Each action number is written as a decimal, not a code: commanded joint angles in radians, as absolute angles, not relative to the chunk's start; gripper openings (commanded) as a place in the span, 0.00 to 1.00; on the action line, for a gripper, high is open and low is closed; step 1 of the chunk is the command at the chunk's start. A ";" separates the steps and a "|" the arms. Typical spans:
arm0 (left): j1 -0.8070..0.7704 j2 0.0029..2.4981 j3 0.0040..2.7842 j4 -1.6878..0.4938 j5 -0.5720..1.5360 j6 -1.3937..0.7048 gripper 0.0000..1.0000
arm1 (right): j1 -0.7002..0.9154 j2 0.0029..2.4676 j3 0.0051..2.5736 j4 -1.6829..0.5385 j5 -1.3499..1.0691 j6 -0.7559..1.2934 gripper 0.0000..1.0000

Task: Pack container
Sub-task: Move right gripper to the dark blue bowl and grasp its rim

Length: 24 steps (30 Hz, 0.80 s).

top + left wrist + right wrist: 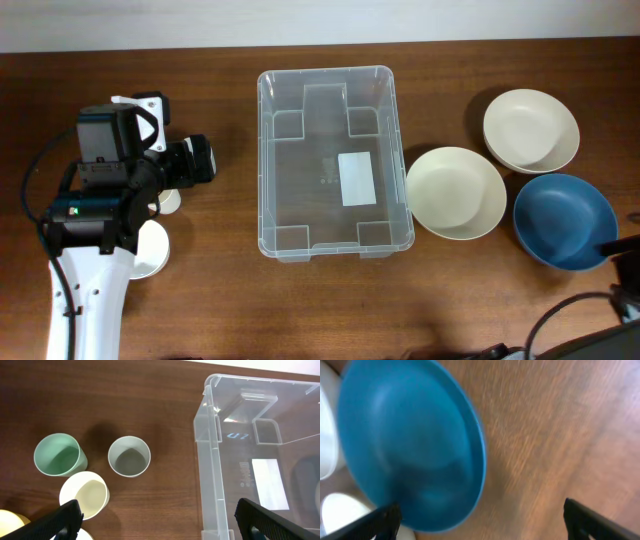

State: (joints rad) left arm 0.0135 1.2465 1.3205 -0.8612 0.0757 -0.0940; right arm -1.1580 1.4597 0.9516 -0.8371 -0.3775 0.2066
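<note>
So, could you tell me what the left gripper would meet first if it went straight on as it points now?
Probably bare table: the open left gripper points at wood between the cream cup and the container wall, though depth is unclear.

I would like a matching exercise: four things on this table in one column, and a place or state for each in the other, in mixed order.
Things:
1. container
2. blue bowl
3. green cup
4. grey cup

Places or states:
A. clear and empty
B. on the container's right side
C. the cup closest to the container
D. the cup farther left than the grey one

Pairs: 1-A, 2-B, 3-D, 4-C
</note>
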 commanded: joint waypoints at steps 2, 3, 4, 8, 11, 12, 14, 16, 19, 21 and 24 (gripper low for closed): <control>0.009 1.249 1.344 -0.846 0.083 -0.074 1.00 | -1.156 1.517 0.872 -0.693 -0.525 0.199 0.99; 0.009 1.249 1.344 -0.845 0.083 -0.074 1.00 | -1.152 1.529 0.866 -0.666 -0.533 0.208 0.99; 0.009 1.249 1.344 -0.845 0.083 -0.074 1.00 | -1.148 1.539 0.862 -0.644 -0.533 0.216 1.00; 0.009 1.249 1.344 -0.845 0.083 -0.074 1.00 | -1.098 1.595 0.860 -0.571 -0.531 0.218 1.00; 0.009 1.249 1.344 -0.845 0.083 -0.074 1.00 | -1.051 1.628 0.860 -0.531 -0.530 0.218 0.95; 0.009 1.249 1.344 -0.845 0.083 -0.074 1.00 | -1.035 1.637 0.860 -0.516 -0.527 0.218 0.92; 0.009 1.249 1.344 -0.845 0.083 -0.074 1.00 | -1.005 1.648 0.860 -0.492 -0.514 0.218 0.87; 0.009 1.249 1.344 -0.845 0.083 -0.074 1.00 | -0.986 1.650 0.860 -0.485 -0.481 0.223 0.84; 0.009 1.249 1.344 -0.845 0.083 -0.074 1.00 | -0.975 1.650 0.860 -0.486 -0.439 0.226 0.83; 0.009 1.249 1.344 -0.845 0.083 -0.074 1.00 | -0.976 1.650 0.860 -0.490 -0.427 0.226 0.82; 0.009 1.249 1.344 -0.844 0.083 -0.074 1.00 | -0.976 1.650 0.860 -0.500 -0.385 0.233 0.78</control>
State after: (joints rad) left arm 0.0135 1.2465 1.3205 -0.8482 0.0757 -0.0940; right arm -0.9806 1.6432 0.8665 -0.4946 -0.4442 0.2295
